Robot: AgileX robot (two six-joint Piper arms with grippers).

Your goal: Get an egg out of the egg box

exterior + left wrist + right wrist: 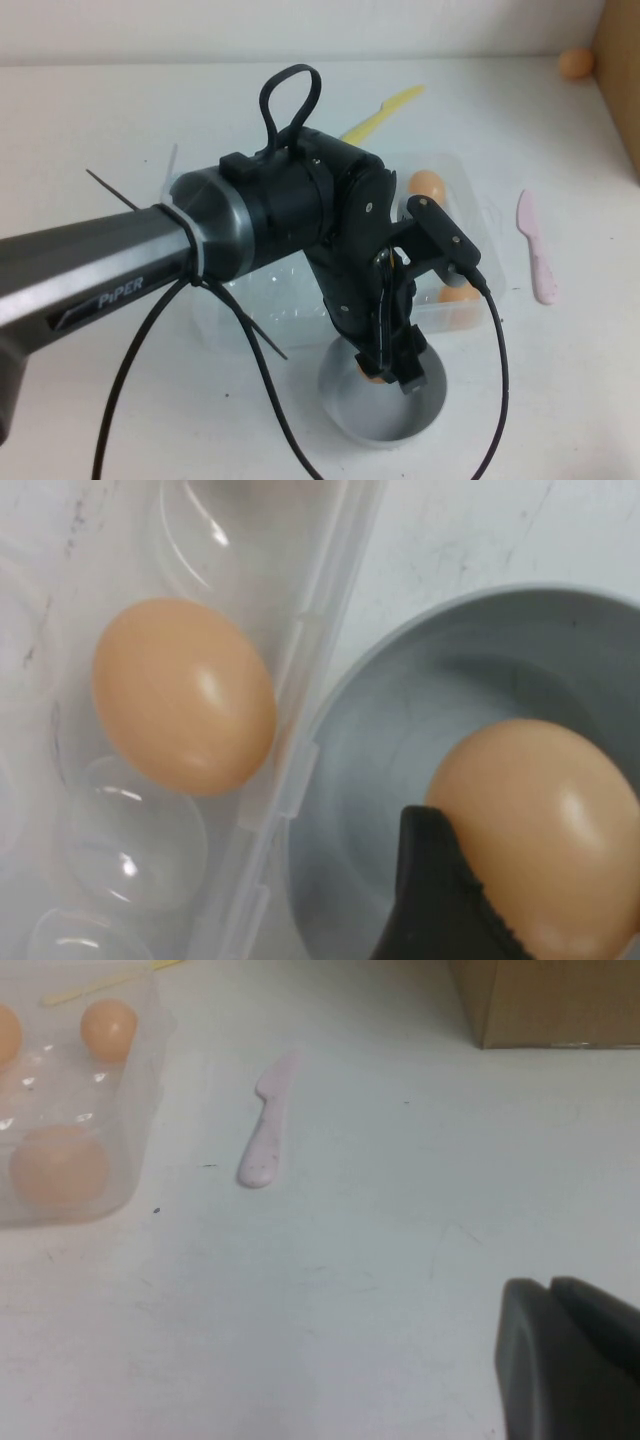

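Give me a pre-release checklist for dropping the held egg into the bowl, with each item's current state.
1. Egg gripped by the left gripper: ok, a fingertip presses against it.
2. Egg out of the egg box: ok, it hangs past the box edge.
3. Egg over the grey bowl: ok, inside the rim in the left wrist view.
4. Bowl has room: ok, no other egg shows in it.
5. Height above the bowl floor: cannot tell.
6. Right gripper out of the way: ok, over bare table near the pink knife.
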